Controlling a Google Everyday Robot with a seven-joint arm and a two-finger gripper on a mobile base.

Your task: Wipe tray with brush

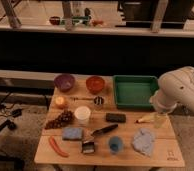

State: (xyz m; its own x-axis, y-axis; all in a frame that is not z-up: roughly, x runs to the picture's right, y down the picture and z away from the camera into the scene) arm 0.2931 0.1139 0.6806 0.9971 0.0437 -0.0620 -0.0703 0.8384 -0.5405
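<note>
Claw [160,119] of the white robot arm [182,90]: hangs well above the right side of the pale wooden desk [160,156], in front of the tray's near right corner; its fingers stand spread wide and hold nothing (their tips are faint against the desk top).

Large rectangular green plastic tray [135,78]: lies at the far right of the desk, flat, with its raised rim upward.

Small paint-style brush with dark slender handle, silvery band and dark bristles [99,136]: lies on the desk near the front middle, well apart from both tray and claw, its head toward the front edge and its handle slanting back to the right.

Black rectangular block [115,117]: lies between brush and tray.

Round purple bowl [64,82] and round red bowl [95,84]: stand side by side at the back, left of the tray.

White cup [82,114]: stands mid-desk, left of the block.

Small blue cup [115,144]: stands just right of the brush head.

Crumpled grey-blue cloth [144,141]: lies at the front right, near the claw.

Bunch of dark grapes [60,120]: lies at the left.
</note>
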